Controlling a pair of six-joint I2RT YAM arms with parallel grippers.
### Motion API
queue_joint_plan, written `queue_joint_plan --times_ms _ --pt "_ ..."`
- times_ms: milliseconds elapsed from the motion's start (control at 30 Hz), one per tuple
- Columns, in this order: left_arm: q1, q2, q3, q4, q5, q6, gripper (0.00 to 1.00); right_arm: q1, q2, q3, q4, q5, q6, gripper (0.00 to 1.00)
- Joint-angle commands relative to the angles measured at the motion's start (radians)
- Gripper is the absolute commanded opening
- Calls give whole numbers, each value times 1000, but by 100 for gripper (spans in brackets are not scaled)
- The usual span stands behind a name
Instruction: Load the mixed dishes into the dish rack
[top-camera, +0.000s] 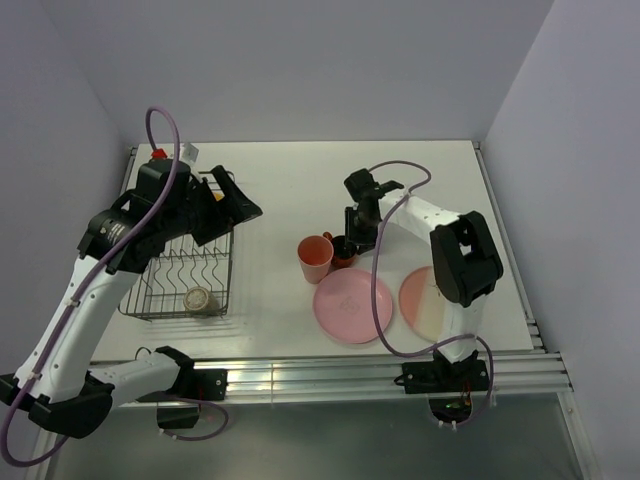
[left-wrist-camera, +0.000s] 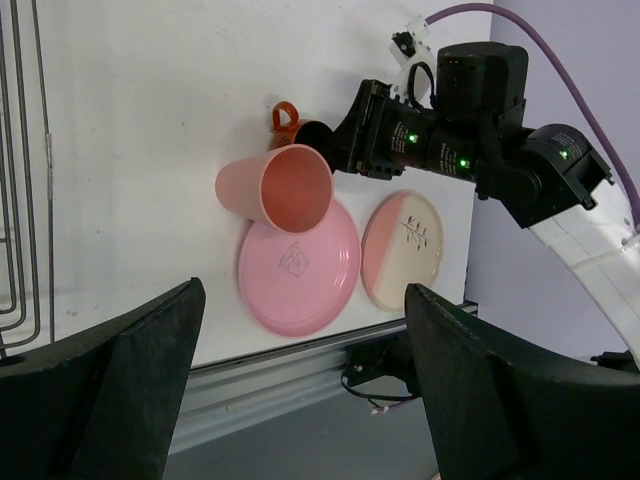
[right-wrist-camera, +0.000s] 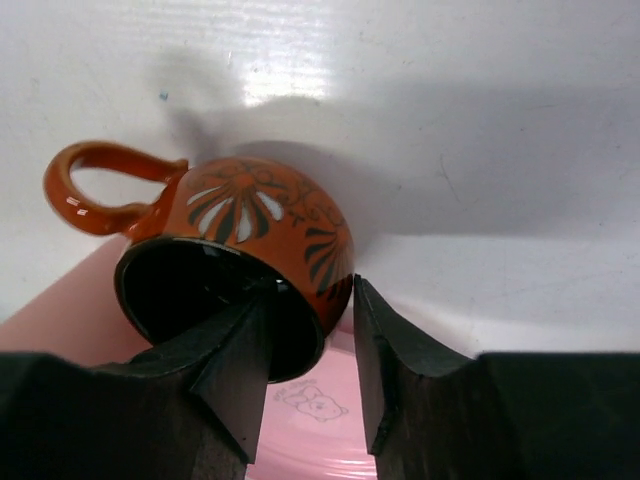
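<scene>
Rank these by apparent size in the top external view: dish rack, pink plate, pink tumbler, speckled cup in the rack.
1. dish rack
2. pink plate
3. pink tumbler
4. speckled cup, clearly the smallest

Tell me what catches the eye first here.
The right gripper straddles the rim of a red-brown cup in the middle of the table, one jaw inside it, one outside. Beside it are a pink tumbler, a pink plate and a pink-and-cream plate. At the left, the open left gripper hangs near the rack, where a speckled cup sits.
</scene>
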Motion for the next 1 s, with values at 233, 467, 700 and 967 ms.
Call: queue_joint_plan --times_ms 233,467,700,967 --pt "-4 -34 33 -17 -19 -6 88 12 75 99 -48 83 18 14" --pt "-2 -20 73 -31 -18 -3 88 18 61 144 -85 178 19 0" --pt "-2 49 159 -24 89 -70 84 41 -52 245 -129 343 -11 0" --pt "-2 95 113 68 364 -373 75 199 -302 260 -71 632 -142 0"
